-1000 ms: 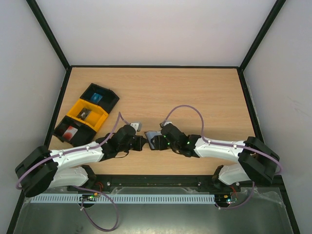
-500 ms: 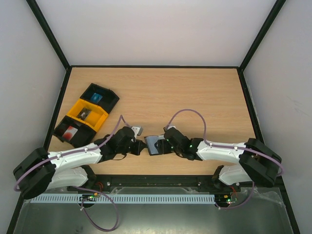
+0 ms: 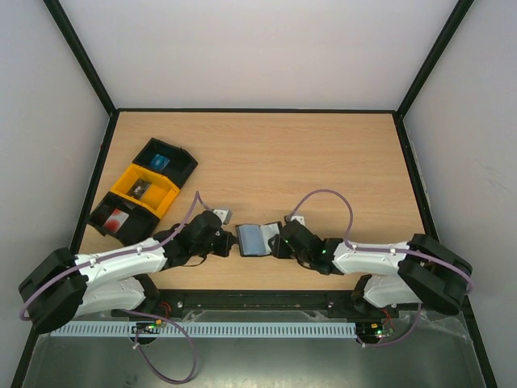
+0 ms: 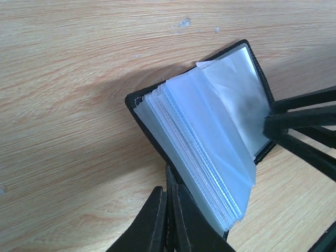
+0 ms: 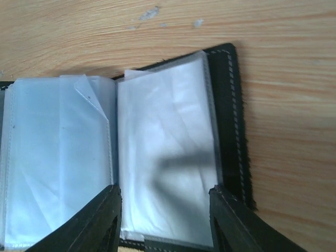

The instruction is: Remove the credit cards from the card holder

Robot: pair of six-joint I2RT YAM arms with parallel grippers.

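Wooden table [image 3: 323, 153], open card holder [image 3: 253, 239], three trays [image 3: 167, 192]

The card holder [image 4: 206, 134] lies open, clear sleeves [image 4: 184, 152] fanned, left gripper [image 4: 166, 191] jaws pinching its near edge.

Left arm [image 3: 121, 259], right arm [image 3: 373, 254]: my links wear white shells, with bulky black joint housings [image 3: 48, 284] at the shoulders. One lilac cable [image 3: 192, 212] runs along each arm. Small green LEDs [image 3: 322, 251] glow at my right wrist. My fingers [image 5: 97, 223] are matte black, angular plastic.
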